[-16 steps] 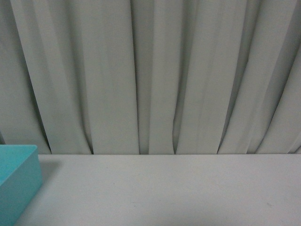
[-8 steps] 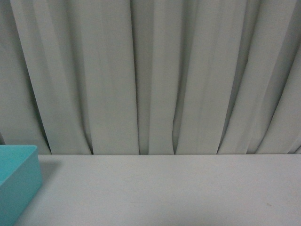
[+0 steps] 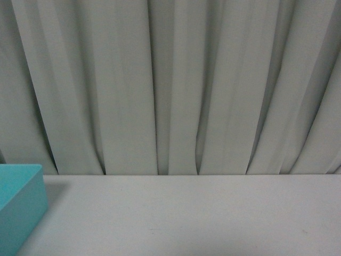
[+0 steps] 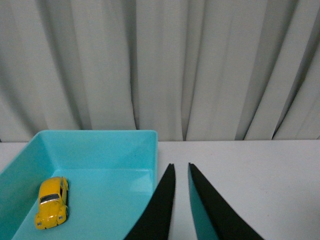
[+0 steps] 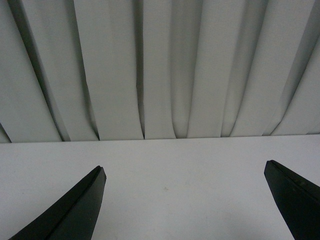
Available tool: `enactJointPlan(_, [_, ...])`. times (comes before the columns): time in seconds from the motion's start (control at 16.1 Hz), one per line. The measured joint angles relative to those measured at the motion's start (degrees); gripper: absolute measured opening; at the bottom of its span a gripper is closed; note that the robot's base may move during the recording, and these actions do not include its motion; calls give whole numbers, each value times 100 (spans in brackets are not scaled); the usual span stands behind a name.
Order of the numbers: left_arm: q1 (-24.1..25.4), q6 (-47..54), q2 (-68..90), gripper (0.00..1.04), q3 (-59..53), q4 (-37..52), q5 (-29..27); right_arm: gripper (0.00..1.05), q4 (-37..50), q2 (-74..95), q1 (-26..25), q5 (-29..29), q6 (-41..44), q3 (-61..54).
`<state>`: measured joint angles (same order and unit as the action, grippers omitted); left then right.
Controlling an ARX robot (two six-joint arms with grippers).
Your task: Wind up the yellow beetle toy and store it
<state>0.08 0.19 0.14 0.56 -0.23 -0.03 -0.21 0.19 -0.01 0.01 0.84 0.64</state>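
Backing the white table [image 3: 202,213], pale pleated curtains [image 3: 170,85] hang behind; at its left edge the open turquoise plastic bin [image 4: 100,145] already stores the glossy yellow beetle toy [image 4: 51,201]. Left end effector [image 4: 180,172] nearly closed, empty; right end effector [image 5: 184,175] wide open, empty.

My left gripper [image 4: 180,167] is showing as two flat, matte black fingers [image 4: 162,210], each tapering like a blade to a narrow pointed tip. My right gripper [image 5: 185,170] is showing the same matte black, wedge-shaped fingers [image 5: 75,210], smooth-faced with sharp straight edges. I am seeing no cables, screws or markings on either.
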Motion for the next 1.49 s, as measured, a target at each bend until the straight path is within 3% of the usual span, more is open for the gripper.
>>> enactJointPlan(0.25, [0,0,0,24,0,0,0,98,-2,2,0,0,0,0])
enactJointPlan(0.37, [0,0,0,42,0,0,0,98,0,0,0,0,0,0])
enactJointPlan(0.43, [0,0,0,56,0,0,0,98,-2,0,0,0,0,0])
enactJointPlan(0.62, [0,0,0,69,0,0,0,98,-2,0,0,2,0,0])
enactJointPlan(0.74, [2,0,0,94,0,0,0,98,0,0,0,2,0,0])
enactJointPlan(0.81, [0,2,0,100,0,0,0,98,0,0,0,2,0,0])
enactJointPlan(1.49, [2,0,0,98,0,11,0,98,2,0,0,0,0,0])
